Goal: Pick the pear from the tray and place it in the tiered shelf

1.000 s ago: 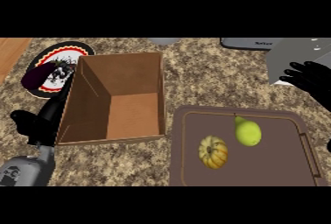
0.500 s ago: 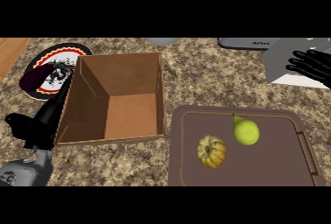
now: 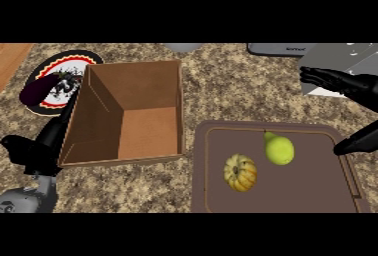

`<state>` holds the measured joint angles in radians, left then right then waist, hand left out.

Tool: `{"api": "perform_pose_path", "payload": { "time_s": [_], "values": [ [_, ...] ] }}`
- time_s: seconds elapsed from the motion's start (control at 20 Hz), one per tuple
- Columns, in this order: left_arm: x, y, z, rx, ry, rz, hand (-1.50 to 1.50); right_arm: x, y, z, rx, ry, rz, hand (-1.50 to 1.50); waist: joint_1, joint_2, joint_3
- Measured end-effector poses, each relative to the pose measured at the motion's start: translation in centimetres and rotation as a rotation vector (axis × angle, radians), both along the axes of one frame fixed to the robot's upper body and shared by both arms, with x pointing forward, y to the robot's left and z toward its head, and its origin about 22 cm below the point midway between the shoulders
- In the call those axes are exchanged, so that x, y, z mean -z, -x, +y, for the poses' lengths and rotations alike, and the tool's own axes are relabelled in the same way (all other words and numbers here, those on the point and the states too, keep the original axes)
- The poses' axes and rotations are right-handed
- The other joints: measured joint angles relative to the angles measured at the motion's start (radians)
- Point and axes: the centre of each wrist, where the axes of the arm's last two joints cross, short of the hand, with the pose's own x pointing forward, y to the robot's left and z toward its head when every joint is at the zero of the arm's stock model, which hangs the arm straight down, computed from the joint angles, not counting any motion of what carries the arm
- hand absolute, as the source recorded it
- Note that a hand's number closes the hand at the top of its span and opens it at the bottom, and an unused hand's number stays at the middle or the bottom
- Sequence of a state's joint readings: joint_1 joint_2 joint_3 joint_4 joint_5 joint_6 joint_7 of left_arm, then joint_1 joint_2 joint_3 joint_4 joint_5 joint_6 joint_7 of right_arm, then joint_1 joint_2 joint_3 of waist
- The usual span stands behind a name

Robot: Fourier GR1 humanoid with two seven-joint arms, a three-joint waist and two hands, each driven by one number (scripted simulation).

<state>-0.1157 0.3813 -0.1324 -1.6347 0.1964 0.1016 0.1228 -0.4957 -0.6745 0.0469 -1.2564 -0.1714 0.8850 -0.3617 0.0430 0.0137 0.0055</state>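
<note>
A yellow-green pear [image 3: 278, 149] lies on the dark brown tray [image 3: 214, 190] at the lower right, next to a small orange pumpkin [image 3: 241, 172]. My right hand [image 3: 347, 85] hovers open above the tray's far right corner, fingers stretched toward the left; its thumb [image 3: 357, 142] hangs near the tray's right rim, apart from the pear. An open brown box [image 3: 129, 117] stands left of the tray. My left hand [image 3: 37, 147] rests against the box's left outer wall, fingers straight.
A round patterned plate [image 3: 63, 75] with a dark eggplant [image 3: 38, 89] sits at the far left. A grey appliance [image 3: 288, 48] and the pale tiered shelf lie at the back right. A wooden strip [image 3: 11, 57] borders the counter's left corner.
My right hand has shifted down and left, toward the tray, its thumb now showing near the tray's right rim. The left hand, pear and pumpkin stay where they were.
</note>
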Motion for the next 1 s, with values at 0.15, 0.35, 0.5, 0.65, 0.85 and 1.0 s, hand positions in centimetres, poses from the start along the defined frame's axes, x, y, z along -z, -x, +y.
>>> {"api": "perform_pose_path", "payload": {
  "time_s": [0.15, 0.35, 0.5, 0.65, 0.85, 1.0],
  "values": [
    [-0.2, 0.1, 0.3, -0.003, 0.001, 0.000, 0.00, 1.5, 0.3, 0.8, 0.001, 0.033, -0.035, -1.50, -0.003, -0.001, 0.000],
    [-0.2, 0.2, 0.9, -0.012, 0.000, -0.002, 0.00, 2.3, 0.3, 1.5, -0.012, 0.079, -0.091, -1.50, -0.008, -0.003, -0.002],
    [-0.1, 0.5, 0.8, -0.008, -0.001, 0.004, 0.00, 3.3, 0.6, 1.9, -0.034, 0.142, -0.118, -1.50, -0.008, -0.003, -0.002],
    [-0.1, 0.3, 0.7, -0.007, 0.006, 0.002, 0.00, 4.1, 0.5, 2.7, -0.070, 0.201, -0.136, -1.50, -0.006, -0.002, -0.002],
    [0.0, 0.7, 0.3, -0.009, 0.002, 0.001, 0.00, 5.2, 0.7, 2.8, -0.105, 0.276, -0.160, -1.50, -0.011, -0.006, -0.003],
    [0.0, 0.6, 0.4, -0.022, -0.005, -0.001, 0.00, 5.7, 0.8, 2.8, -0.120, 0.306, -0.186, -1.50, -0.019, -0.008, -0.004]
  ]
}}
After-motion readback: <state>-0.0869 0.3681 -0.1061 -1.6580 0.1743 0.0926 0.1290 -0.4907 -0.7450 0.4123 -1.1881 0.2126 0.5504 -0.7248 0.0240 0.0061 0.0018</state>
